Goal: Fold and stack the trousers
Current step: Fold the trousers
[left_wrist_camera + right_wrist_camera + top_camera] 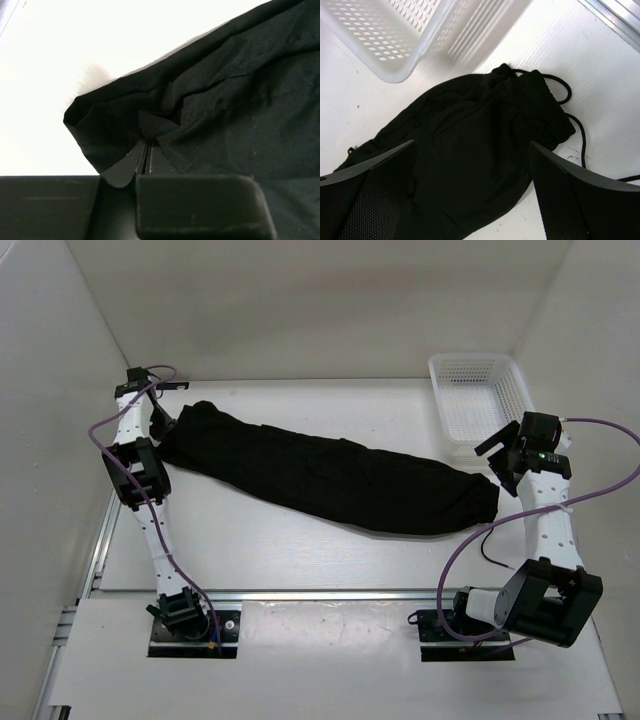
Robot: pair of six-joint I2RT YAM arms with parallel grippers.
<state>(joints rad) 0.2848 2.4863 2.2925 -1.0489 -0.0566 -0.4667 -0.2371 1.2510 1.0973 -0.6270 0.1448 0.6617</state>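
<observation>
Trousers (330, 478) lie in one long, matte black bundle, slanting from the far-left corner of the table (300, 550) toward its right edge. I can't tell the two legs apart. My left gripper (145, 152) is clamped on a pinch of cloth at the far-left end, its tips buried in the folds. My right gripper (471, 145) hangs over the gathered right end, spread wide. A cord (570, 117) trails out there, near the white basket (395, 75).

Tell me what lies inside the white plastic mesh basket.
Inside the white plastic mesh basket only its perforated floor shows, with nothing on it. The black right robot hand covers its near corner in the top view, so that part is unknown.
</observation>
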